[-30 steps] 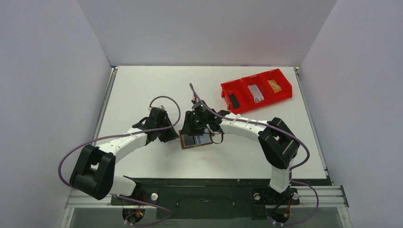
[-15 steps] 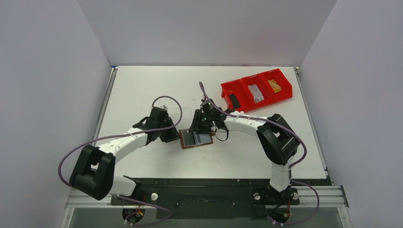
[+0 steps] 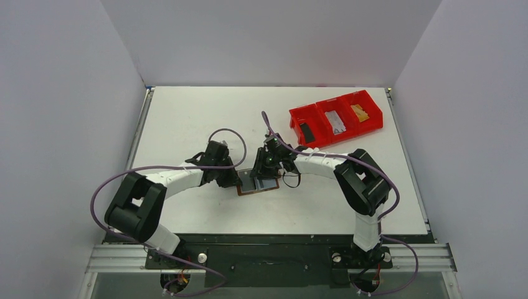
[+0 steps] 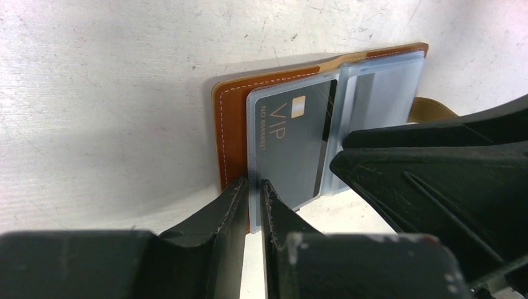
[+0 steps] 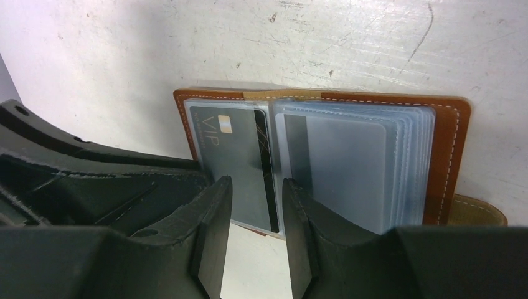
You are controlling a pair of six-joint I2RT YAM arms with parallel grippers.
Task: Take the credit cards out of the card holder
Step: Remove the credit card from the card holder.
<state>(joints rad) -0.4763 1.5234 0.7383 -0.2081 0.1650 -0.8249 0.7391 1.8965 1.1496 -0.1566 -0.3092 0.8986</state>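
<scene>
1. The left arm had swung in since the earlier frames. Its left hand (image 4: 254,202), previously just off the left side of the card holder (image 5: 445,156), was now at the holder's left edge.
2. The left hand was closed down to a sliver, pinching the edge of the clear pocket on the holder's left half.
3. That pocket held the black VIP card (image 4: 292,149), still fully seated inside.
4. The right hand (image 5: 255,215) had dropped slightly lower over the holder. Its fingers stood partly apart, straddling the near edge of the VIP card beside the fold, and gripped nothing.
5. The card holder had not moved: it lay open and flat on the desk (image 3: 187,118), mid-desk between the two hands.
6. A stack of clear pockets (image 5: 367,168) lay on its right half, and the closing tab (image 5: 476,212) stuck out at the right.
7. The red three-compartment bin (image 3: 342,134) sat well apart at the far right, holding a dark card (image 3: 306,132), a grey card (image 3: 336,121) and a yellow card (image 3: 359,112), one per compartment.
8. In the left wrist view the right hand blocked the holder's right half. In the right wrist view the left hand covered the lower left.
</scene>
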